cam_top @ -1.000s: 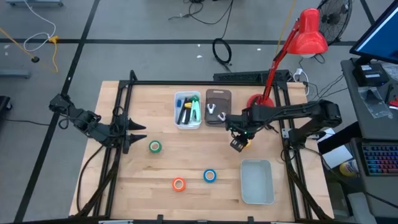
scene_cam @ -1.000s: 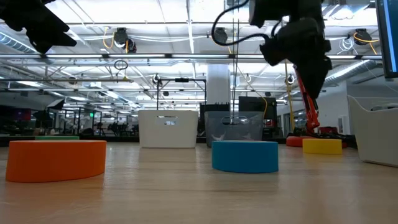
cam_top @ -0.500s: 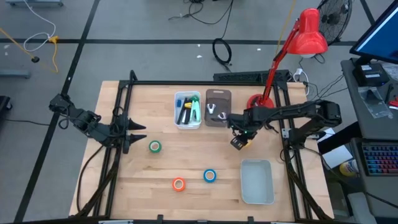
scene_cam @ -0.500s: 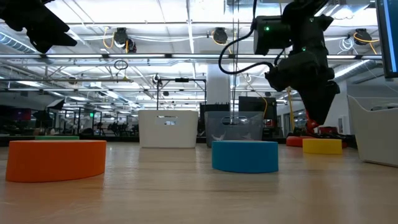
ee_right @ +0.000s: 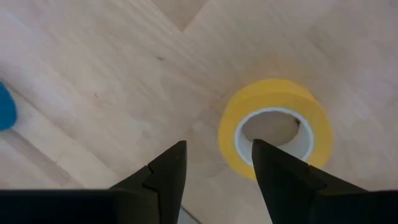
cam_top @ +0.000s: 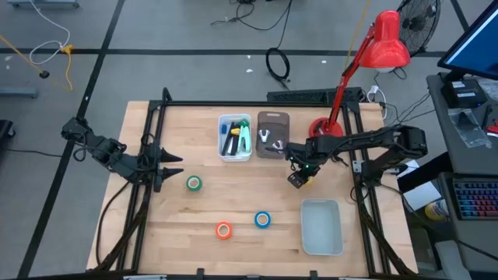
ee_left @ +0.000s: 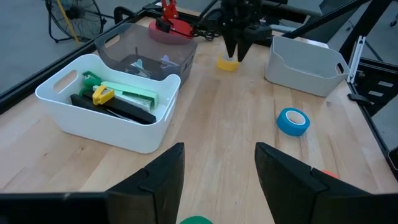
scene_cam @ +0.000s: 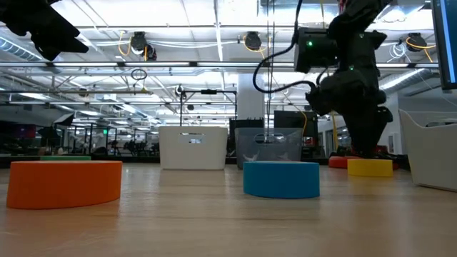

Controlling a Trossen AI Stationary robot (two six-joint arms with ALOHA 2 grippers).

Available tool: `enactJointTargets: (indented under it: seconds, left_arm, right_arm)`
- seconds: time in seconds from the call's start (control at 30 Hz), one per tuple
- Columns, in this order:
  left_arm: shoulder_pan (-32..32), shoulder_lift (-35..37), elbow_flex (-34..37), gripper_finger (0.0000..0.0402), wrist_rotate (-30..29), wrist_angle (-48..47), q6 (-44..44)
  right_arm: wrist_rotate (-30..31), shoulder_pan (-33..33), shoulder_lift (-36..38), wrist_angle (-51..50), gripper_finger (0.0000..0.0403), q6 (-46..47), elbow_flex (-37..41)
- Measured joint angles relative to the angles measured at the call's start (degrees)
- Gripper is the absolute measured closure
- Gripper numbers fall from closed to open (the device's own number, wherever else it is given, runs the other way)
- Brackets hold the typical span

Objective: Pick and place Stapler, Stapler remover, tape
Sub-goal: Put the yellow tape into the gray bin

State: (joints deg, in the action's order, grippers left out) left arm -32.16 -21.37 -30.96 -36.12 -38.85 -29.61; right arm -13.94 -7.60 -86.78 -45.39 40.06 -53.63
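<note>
The yellow tape roll (ee_right: pixel 231 134) lies flat on the wood near the table's right side, also seen in the low view (scene_cam: pixel 369 168). My right gripper (ee_right: pixel 214 165) is open and points down just over it (scene_cam: pixel 367 151); one finger stands over the roll's rim, the other beside the roll. The green roll (cam_top: pixel 194 183), orange roll (cam_top: pixel 224 229) and blue roll (cam_top: pixel 263 220) lie flat on the table. A white bin (cam_top: pixel 235 138) holds staplers, and a grey bin (cam_top: pixel 273 134) holds two small removers. My left gripper (ee_left: pixel 217 168) waits open at the table's left, near the green roll. My right gripper comes at the yellow roll from above, pointing down, open. One finger (ee_right: pixel 280 174) lies over the roll's rim (ee_right: pixel 249 168). I cannot tell whether it touches the roll. The roll rests flat on the table.
An empty white bin (cam_top: pixel 321 226) stands toward the near right corner. A red desk lamp's base (cam_top: pixel 321 126) sits at the far right, close to my right arm. A black frame rail (cam_top: pixel 148 148) runs along each side. Bare wood lies between the rolls.
My right gripper has come down toward the yellow roll, from high above the table to just over the roll, staying open. The rolls and bins have kept their places.
</note>
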Motion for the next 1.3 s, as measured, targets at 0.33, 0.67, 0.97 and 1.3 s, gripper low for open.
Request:
enactJointTargets:
  seconds: [0.33, 0.67, 0.97, 1.3]
  left_arm:
    - [0.0, 0.0, 0.0, 0.0204, 0.0, 0.0, -0.1]
    - [0.0, 0.0, 0.0, 0.0204, 0.0, 0.0, -0.1]
    - [0.0, 0.0, 0.0, 0.0204, 0.0, 0.0, -0.7]
    - [0.0, 0.0, 0.0, 0.0204, 0.0, 0.0, -0.7]
  right_arm:
    - [0.3, -2.9, 0.0, 7.4, 0.0221, 0.2, 6.0]
    - [0.4, -2.5, -2.5, 9.8, 0.0271, 1.4, 7.5]
    - [0.4, -2.6, -1.8, 7.0, 0.0367, 1.0, 5.7]
    - [0.2, -2.6, 6.2, -7.2, 0.0367, 1.9, -2.9]
